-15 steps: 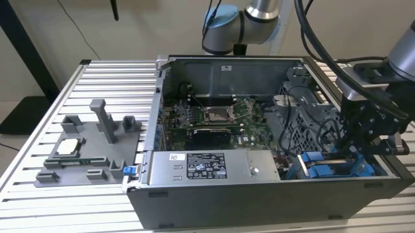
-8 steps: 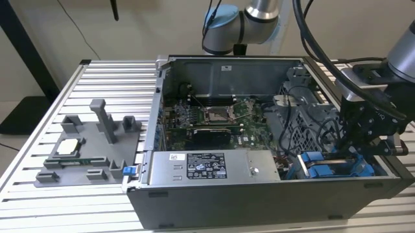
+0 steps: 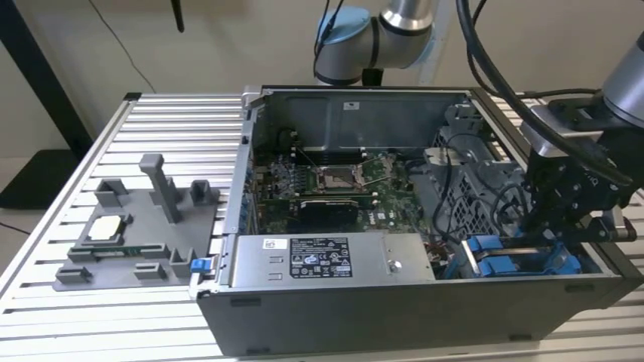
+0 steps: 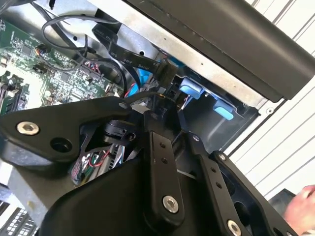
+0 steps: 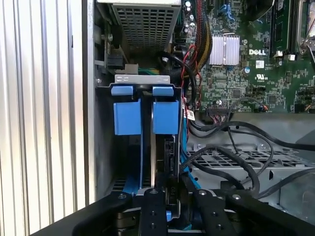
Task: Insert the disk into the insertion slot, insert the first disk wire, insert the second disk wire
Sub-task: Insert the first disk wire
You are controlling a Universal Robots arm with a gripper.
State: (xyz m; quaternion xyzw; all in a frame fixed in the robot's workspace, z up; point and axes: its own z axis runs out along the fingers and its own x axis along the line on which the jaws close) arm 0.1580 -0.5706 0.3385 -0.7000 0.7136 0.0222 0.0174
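The insertion slot (image 5: 127,117) is a grey metal bay with bright blue rails and tabs, at the case's front corner on the exterior view's right (image 3: 513,262). The disk (image 5: 166,150) stands edge-on inside it, between the blue rails, with only its dark edge showing. My gripper (image 5: 172,194) hangs directly over that edge, its black fingers (image 5: 152,214) spread apart. The gripper (image 4: 157,105) also sits just short of a black flat-cable plug (image 4: 165,73) beside the blue tabs (image 4: 192,91). From outside, the gripper (image 3: 568,234) hovers over the bay.
The open computer case (image 3: 403,302) lies on a slatted aluminium table (image 3: 171,128). A grey labelled power-supply box (image 3: 322,260) sits beside the bay, and the motherboard (image 3: 332,185) lies behind it. Loose black cables (image 5: 236,162) crowd the drive cage. A grey fixture plate (image 3: 141,226) lies at the exterior view's left. A hand (image 4: 302,206) shows at a corner.
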